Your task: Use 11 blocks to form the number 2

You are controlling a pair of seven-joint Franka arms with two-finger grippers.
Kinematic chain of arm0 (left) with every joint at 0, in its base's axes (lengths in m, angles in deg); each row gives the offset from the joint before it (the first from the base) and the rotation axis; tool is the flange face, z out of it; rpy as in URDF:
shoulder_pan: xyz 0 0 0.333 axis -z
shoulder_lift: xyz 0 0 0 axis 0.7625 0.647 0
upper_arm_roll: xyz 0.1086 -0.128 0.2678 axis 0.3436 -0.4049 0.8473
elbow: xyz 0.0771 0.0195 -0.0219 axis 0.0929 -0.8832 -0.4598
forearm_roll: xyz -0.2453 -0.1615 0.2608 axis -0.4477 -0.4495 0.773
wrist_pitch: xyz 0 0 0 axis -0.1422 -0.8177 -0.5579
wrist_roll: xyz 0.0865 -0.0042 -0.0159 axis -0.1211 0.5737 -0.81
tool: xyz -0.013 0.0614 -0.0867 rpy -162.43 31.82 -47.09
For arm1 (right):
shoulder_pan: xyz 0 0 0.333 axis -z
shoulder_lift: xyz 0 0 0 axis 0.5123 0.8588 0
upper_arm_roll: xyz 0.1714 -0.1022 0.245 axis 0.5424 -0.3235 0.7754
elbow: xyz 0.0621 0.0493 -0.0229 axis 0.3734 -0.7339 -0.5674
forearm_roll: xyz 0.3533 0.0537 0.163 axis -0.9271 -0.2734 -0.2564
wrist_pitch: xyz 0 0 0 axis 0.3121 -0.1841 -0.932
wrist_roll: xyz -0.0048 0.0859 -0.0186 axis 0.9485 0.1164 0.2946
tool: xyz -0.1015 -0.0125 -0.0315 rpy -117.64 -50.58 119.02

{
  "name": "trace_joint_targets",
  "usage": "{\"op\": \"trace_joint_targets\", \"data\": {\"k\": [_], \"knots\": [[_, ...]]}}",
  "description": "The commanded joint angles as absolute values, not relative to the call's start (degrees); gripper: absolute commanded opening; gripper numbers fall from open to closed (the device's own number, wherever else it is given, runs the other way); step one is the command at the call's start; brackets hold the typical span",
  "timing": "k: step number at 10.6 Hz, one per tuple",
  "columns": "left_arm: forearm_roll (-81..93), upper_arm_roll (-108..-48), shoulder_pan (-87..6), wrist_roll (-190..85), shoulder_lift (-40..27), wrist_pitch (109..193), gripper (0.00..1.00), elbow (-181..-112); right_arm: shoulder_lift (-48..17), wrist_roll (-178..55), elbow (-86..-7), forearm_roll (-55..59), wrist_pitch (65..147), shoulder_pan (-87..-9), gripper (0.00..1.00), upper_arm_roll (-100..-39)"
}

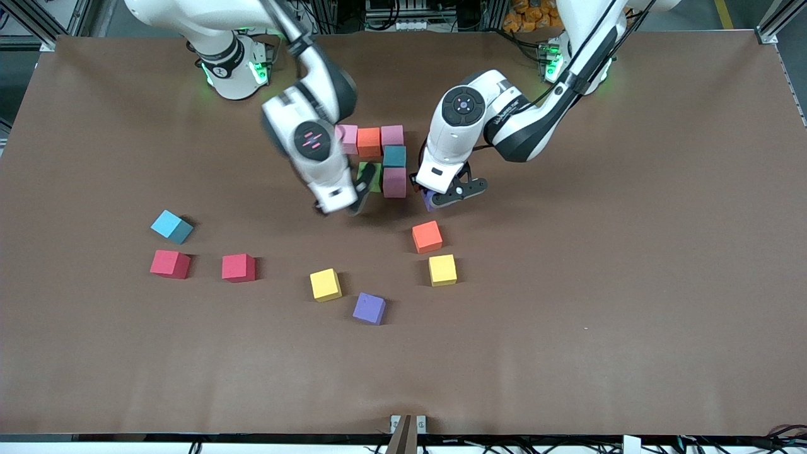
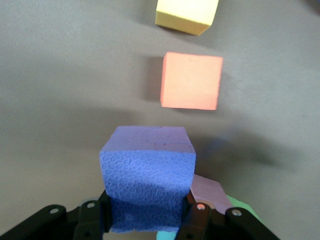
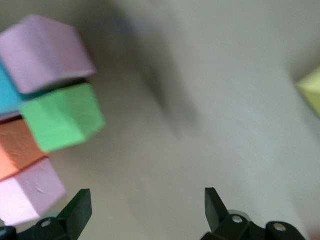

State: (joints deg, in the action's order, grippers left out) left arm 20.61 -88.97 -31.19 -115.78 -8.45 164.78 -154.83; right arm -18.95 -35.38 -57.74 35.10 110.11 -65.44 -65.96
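Observation:
Several blocks form a cluster mid-table: pink (image 1: 347, 139), orange (image 1: 369, 142) and pink (image 1: 392, 135) in a row, then teal (image 1: 394, 156), green (image 1: 371, 176) and pink (image 1: 394, 183). My left gripper (image 1: 435, 197) is shut on a purple block (image 2: 147, 170), high beside the cluster's nearest pink block (image 2: 212, 192). That purple block (image 1: 430, 200) is clear of the table. My right gripper (image 1: 348, 203) is open and holds nothing, over bare table next to the green block (image 3: 62, 117). Its fingers (image 3: 75, 212) stand wide apart.
Loose blocks lie nearer the front camera: orange (image 1: 427, 236), yellow (image 1: 442, 270), yellow (image 1: 325, 284), purple (image 1: 369, 308), two red (image 1: 238, 267) (image 1: 170, 263) and blue (image 1: 171, 227). The orange (image 2: 191, 81) and yellow (image 2: 186, 15) ones lie just ahead of the left gripper.

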Motion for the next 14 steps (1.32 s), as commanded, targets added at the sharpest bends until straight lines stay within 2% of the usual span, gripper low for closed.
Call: {"op": "trace_joint_targets", "data": {"k": [1, 3, 5, 7, 11, 14], "knots": [[18.5, -89.2, -30.2, -116.4, -7.7, 162.8, 0.00, -150.5, -19.5, -39.5, -56.2, 34.0, 108.7, -57.6, 1.00, -66.6], [16.8, -89.1, -27.2, -121.0, -3.1, 162.8, 0.00, -143.5, -18.5, -40.1, -54.6, 33.2, 110.4, -50.8, 1.00, -66.6], [17.0, -88.6, -20.9, -131.7, 2.3, 162.8, 0.00, -136.2, -14.0, -40.7, -48.7, 31.3, 110.2, -47.9, 1.00, -66.5], [17.2, -88.6, -18.4, -142.4, 6.9, 163.0, 0.00, -130.3, -10.0, -46.4, -43.6, 28.9, 110.4, -47.7, 1.00, -66.4], [16.9, -88.6, -16.2, -167.3, 9.5, 167.6, 0.00, -128.7, -2.8, -50.8, -37.6, 28.9, 118.4, -48.8, 1.00, -64.7], [17.0, -88.6, -13.9, -182.4, 12.2, 177.4, 0.00, -128.0, 0.7, -60.6, -35.7, 28.9, 123.6, -52.2, 1.00, -64.5]]}}
